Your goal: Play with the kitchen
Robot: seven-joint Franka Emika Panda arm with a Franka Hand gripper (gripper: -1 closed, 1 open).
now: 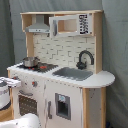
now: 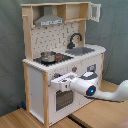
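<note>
The white Panda arm (image 2: 107, 94) stretches in from the second exterior view's right edge, its forearm nearly level, a blue-lit ring glowing on the wrist joint. The gripper (image 2: 56, 80) points toward the second exterior view's left, wrist held flat. In the first exterior view, the gripper (image 1: 11, 82) shows at the left edge, with another white link low in the frame.

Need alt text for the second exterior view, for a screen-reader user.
A white robot arm reaches in from the second exterior view's right, its gripper at the front panel of a white and light-wood toy kitchen, just above the oven door. On the counter sit a small pot on the stovetop and a sink with a black faucet.
</note>
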